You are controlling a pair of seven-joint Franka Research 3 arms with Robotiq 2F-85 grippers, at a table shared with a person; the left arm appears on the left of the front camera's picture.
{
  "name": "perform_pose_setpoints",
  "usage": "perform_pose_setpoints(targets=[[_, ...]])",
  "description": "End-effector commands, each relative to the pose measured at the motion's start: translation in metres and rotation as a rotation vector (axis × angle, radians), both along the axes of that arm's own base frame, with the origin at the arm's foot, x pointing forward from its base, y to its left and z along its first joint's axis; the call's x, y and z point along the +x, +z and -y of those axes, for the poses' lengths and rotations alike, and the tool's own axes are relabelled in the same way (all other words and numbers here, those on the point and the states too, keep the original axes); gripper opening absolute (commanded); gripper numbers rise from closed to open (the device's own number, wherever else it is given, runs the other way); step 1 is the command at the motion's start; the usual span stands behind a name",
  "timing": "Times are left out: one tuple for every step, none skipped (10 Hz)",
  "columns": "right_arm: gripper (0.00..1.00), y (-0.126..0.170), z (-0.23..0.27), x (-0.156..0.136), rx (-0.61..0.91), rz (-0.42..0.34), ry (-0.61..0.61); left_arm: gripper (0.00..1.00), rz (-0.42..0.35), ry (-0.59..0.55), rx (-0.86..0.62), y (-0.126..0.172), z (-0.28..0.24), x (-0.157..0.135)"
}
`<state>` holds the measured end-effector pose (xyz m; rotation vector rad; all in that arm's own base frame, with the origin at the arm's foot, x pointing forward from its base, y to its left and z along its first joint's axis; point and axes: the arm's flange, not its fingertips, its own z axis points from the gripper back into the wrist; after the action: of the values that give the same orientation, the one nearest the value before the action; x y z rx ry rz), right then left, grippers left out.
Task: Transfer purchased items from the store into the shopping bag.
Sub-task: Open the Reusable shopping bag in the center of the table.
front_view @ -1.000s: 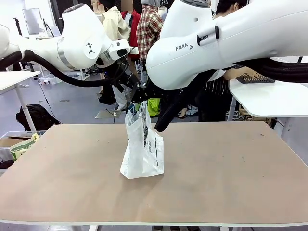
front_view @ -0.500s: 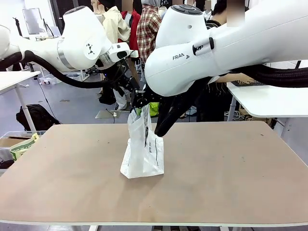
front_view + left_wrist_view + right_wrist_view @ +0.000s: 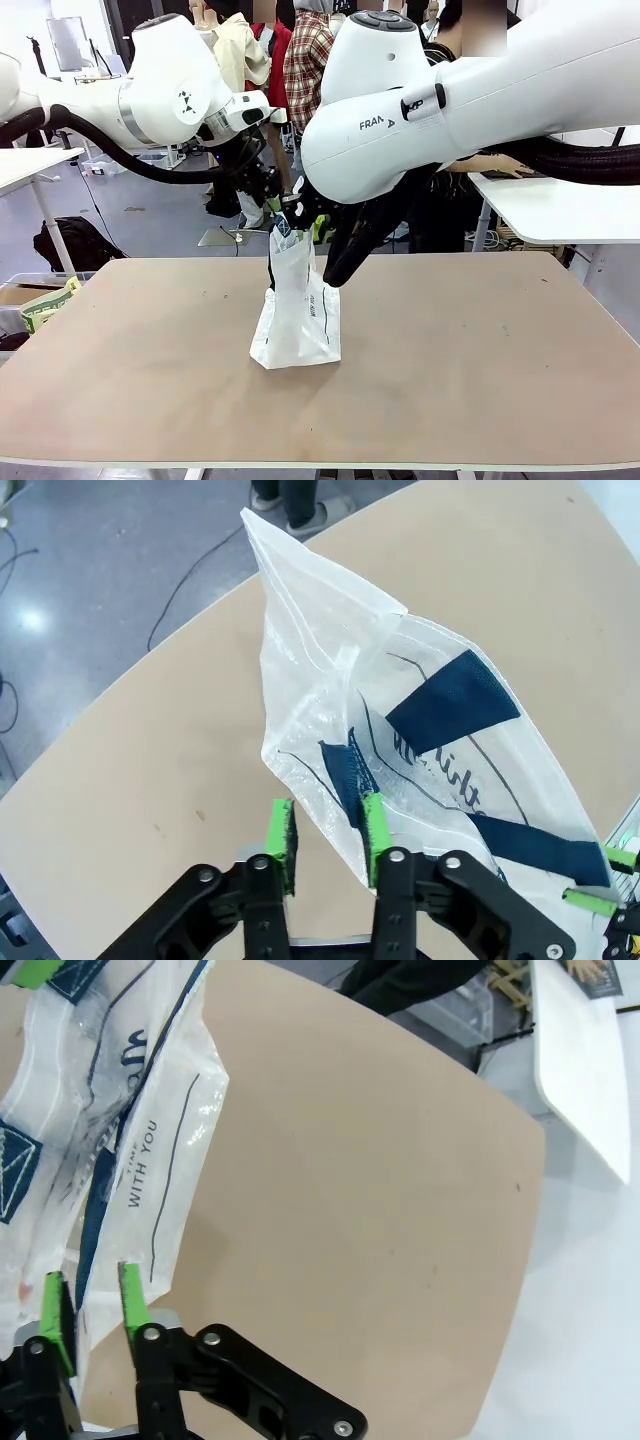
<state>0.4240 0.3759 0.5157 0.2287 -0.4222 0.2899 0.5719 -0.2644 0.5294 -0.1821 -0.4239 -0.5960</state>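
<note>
Bag (image 3: 296, 320) rim (upright) sits inside left claw (image 3: 328, 828).

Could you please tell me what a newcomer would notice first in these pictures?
The large white left arm and right arm meet over the table, above an upright white shopping bag with navy handles. The left gripper and right gripper each straddle the bag's top edge, green pads apart.

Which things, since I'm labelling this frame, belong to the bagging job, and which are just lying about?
Job: shopping bag; left gripper; right gripper.
Lying about: black backpack on the floor; white side table.
</note>
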Motion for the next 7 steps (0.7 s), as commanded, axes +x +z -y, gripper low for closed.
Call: perform_pose_setpoints(targets=[[0.0, 0.002, -0.01, 0.002, -0.027, -0.007, -0.023, 0.0, -0.026, 0.027, 0.025, -0.002, -0.003, -0.003], [0.0, 0.002, -0.01, 0.002, -0.032, -0.009, -0.019, 0.0, -0.027, 0.025, 0.015, -0.002, -0.003, -0.004], [0.0, 0.001, -0.011, 0.002, -0.034, -0.009, -0.018, 0.0, -0.024, 0.02, 0.004, -0.003, -0.003, -0.004], [0.0, 0.001, -0.011, 0.003, -0.037, -0.007, -0.017, 0.0, -0.004, 0.041, 0.002, 0.0, -0.005, -0.003], [0.0, 0.0, -0.011, 0.003, -0.043, -0.008, -0.013, 0.0, 0.04, 0.063, -0.018, 0.007, -0.011, -0.004], [0.0, 0.0, -0.012, 0.003, -0.049, -0.009, -0.008, 0.0, 0.039, 0.062, -0.033, 0.011, -0.015, -0.005], [0.0, -0.001, -0.013, 0.002, -0.055, -0.007, -0.007, 0.0, 0.037, 0.052, -0.038, 0.011, -0.015, -0.007]])
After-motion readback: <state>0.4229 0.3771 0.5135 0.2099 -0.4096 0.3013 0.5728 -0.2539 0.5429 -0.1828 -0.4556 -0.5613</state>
